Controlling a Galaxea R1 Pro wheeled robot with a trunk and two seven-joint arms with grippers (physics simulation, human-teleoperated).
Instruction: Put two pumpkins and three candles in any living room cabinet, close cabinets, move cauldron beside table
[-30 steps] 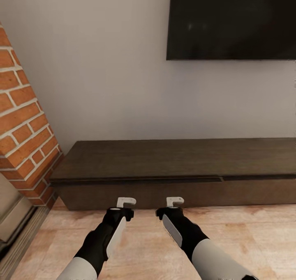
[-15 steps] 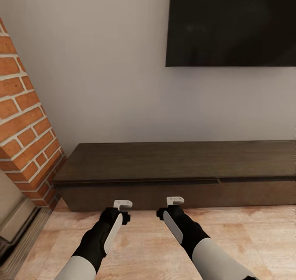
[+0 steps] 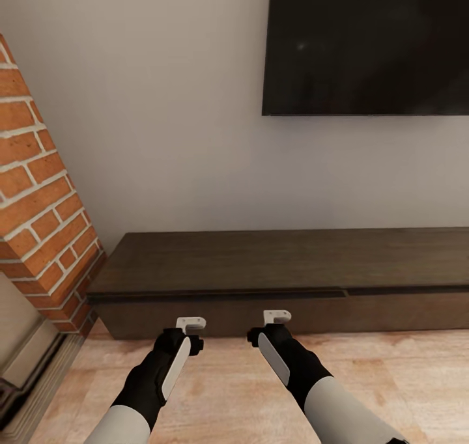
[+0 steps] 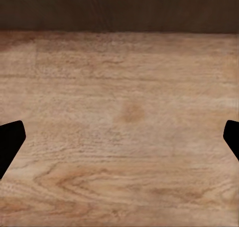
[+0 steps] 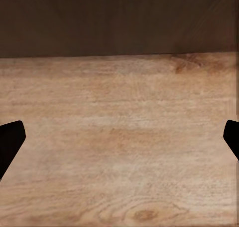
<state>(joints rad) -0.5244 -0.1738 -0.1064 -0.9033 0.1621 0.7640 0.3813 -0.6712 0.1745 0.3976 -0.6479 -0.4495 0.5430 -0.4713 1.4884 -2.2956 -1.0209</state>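
Note:
The long, low dark-brown cabinet (image 3: 286, 262) stands against the white wall straight ahead, its flat top bare and its drawer fronts shut. Both arms hang low in front of it over the wooden floor. My left gripper (image 3: 191, 325) and my right gripper (image 3: 277, 316) are side by side, just short of the cabinet's base. Both are open with nothing between the fingers. In the left wrist view the black fingertips (image 4: 10, 139) stand far apart over floorboards, with the cabinet's dark base (image 4: 119, 7) beyond. The right wrist view has the same spread fingertips (image 5: 10, 139) and cabinet base (image 5: 119, 20).
A black television (image 3: 365, 40) hangs on the wall above the cabinet. A red brick pillar (image 3: 39, 190) rises at the left, close to the cabinet's left end. Light wooden floor (image 3: 404, 372) stretches to the right of my arms.
The whole picture has slid downward a little, so the camera has moved. The left arm has drifted slightly to the left. Both grippers stay open.

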